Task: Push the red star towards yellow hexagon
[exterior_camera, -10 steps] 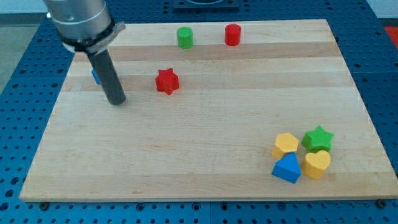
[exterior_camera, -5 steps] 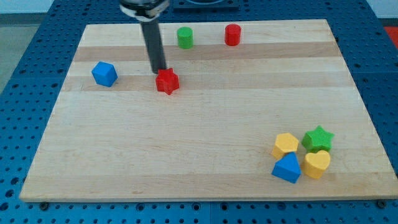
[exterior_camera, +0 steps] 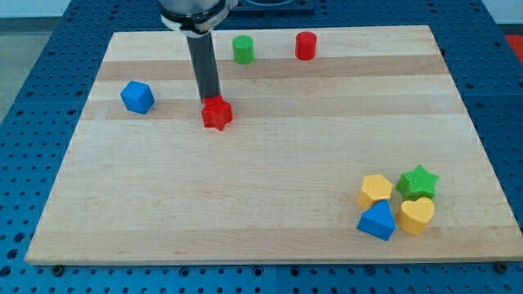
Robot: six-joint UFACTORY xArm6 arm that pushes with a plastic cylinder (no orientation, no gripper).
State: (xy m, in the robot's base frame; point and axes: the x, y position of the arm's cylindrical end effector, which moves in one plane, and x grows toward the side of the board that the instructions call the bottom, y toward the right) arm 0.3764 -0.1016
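Now my tip [exterior_camera: 211, 99] vs. red star [exterior_camera: 216, 113]: touching its top edge, star upright, intact.

Likely lab: wooden board [exterior_camera: 270, 204] on blue perforated bench [exterior_camera: 24, 122].

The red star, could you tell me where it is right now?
The red star sits upper left of centre, my tip touching its top edge, the blue cube to its left.
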